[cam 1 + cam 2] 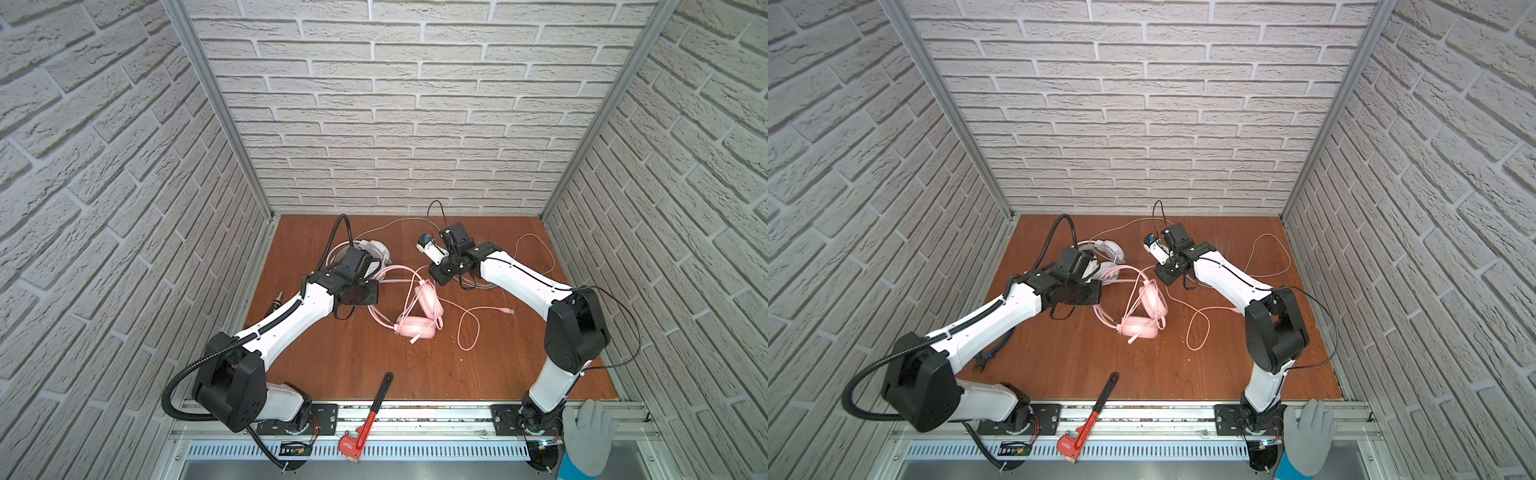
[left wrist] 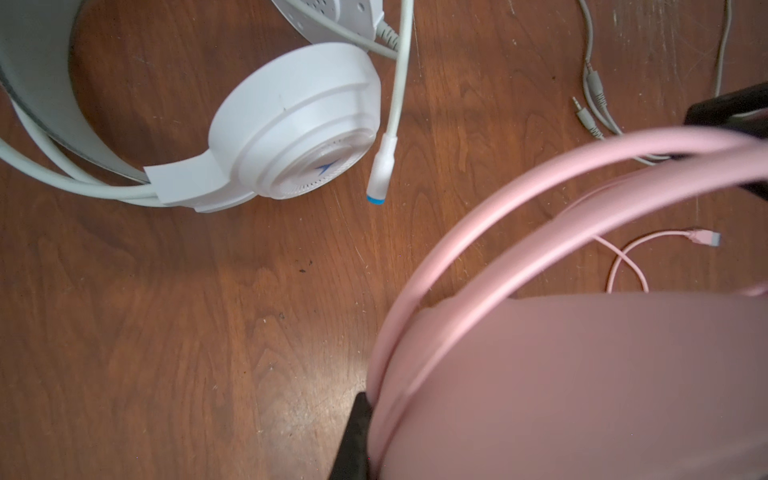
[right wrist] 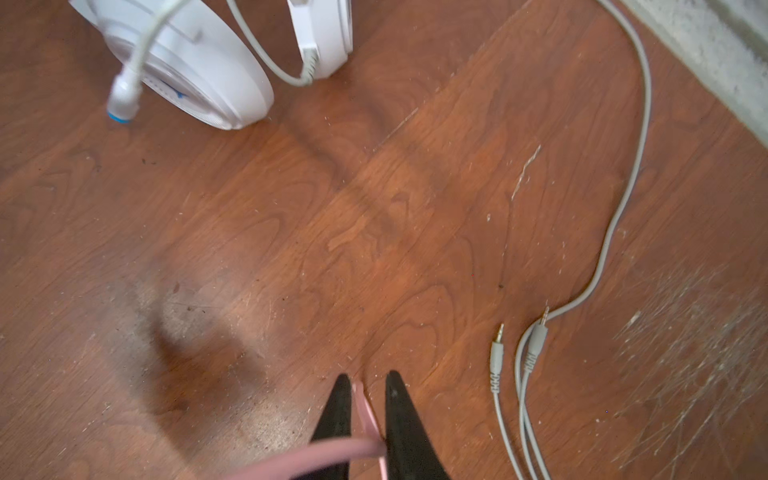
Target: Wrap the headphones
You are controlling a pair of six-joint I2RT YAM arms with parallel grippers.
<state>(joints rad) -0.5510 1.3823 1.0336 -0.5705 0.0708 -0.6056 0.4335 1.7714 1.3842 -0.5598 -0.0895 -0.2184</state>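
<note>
Tabletop (image 1: 353, 365) of brown wood had both headsets near its middle. Left hand (image 2: 525, 253) was clenched on the headband (image 2: 540, 174) of the pink headset (image 1: 419, 324), the band crossing between its fingers (image 2: 353, 432). White headset (image 1: 376, 249) lay just behind that hand toward the back wall, one ear cup flat on the wood, with its blue-tipped boom mic (image 2: 384, 166) beside the cup. Ear cups of the pink headset hung above the tabletop at centre. Pipe wrench (image 1: 374, 409), red and black, lay at the front edge with its head over the rail. Right hand (image 3: 368, 376) had its fingers slightly apart, released; pink cable (image 3: 365, 411) ran through the gap. Further right that cable looped over the wood to its plug (image 1: 508, 311). Grey cable (image 3: 623, 199) ended in two jack plugs (image 3: 496, 353). Grey glove (image 1: 590, 432) rested on the front rail, far right.
</note>
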